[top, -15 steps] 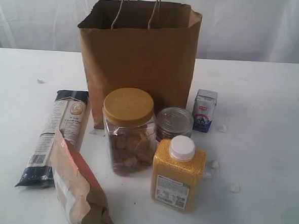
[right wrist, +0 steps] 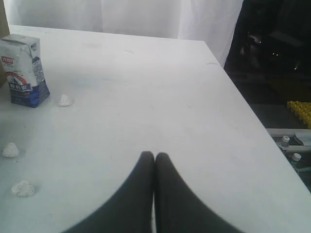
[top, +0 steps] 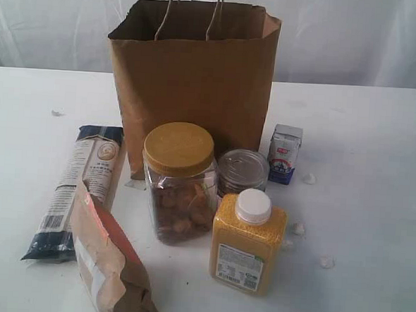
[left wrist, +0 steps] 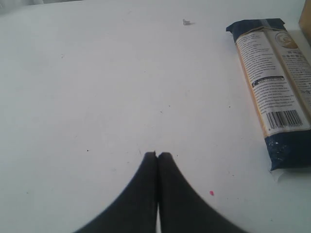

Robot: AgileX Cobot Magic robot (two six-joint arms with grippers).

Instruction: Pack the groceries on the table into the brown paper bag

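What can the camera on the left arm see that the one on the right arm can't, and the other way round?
Only the left wrist view shows the long pasta packet, lying flat, and the left end effector. Only the right wrist view shows the small white-blue carton standing upright, white crumbs near it, and the right end effector. Both show the white table and a shut, empty end effector.
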